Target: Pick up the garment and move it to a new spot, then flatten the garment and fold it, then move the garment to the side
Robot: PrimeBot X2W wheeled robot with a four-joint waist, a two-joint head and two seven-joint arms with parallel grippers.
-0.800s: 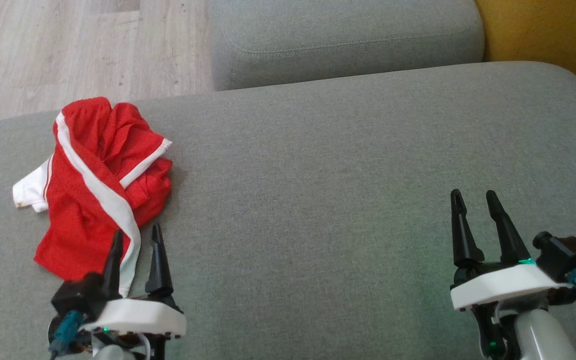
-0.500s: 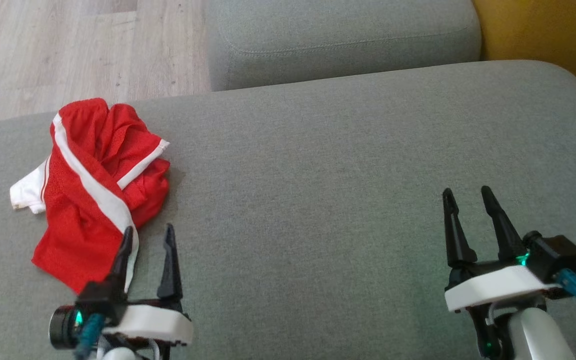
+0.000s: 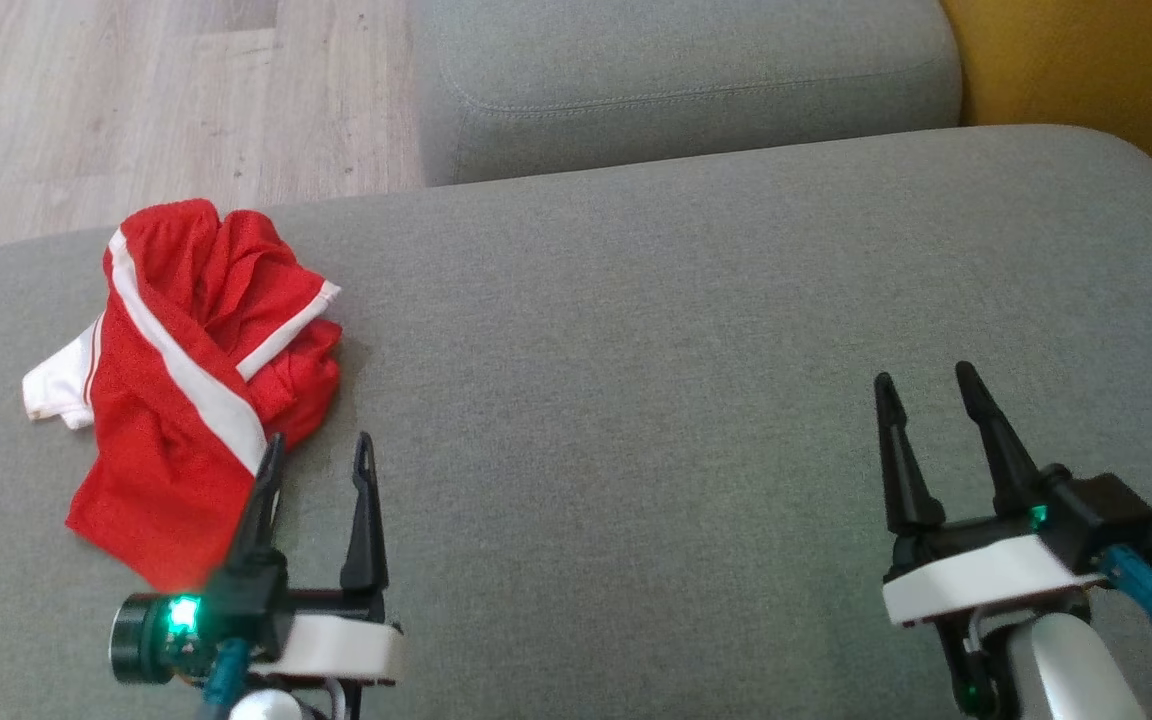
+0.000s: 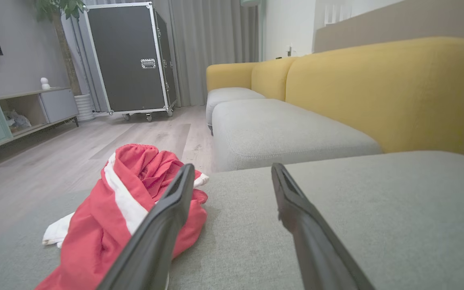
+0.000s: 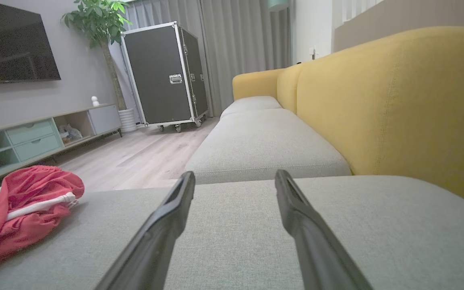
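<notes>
The garment (image 3: 176,400) is red, mesh-like cloth with smooth white bands. The sofa seat (image 3: 636,400) is matt grey woven fabric, the floor (image 3: 136,100) pale, matt wood grain.

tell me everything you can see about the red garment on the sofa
The red garment is a crumpled, unfolded heap of thin mesh-looking sports fabric with broad white stripes and a white part poking out on its left. It lies bunched on the grey seat cushion, near the cushion's far left edge. The open left gripper sits at its near right edge; one finger overlaps the cloth in the head view, but whether it touches is unclear.
</notes>
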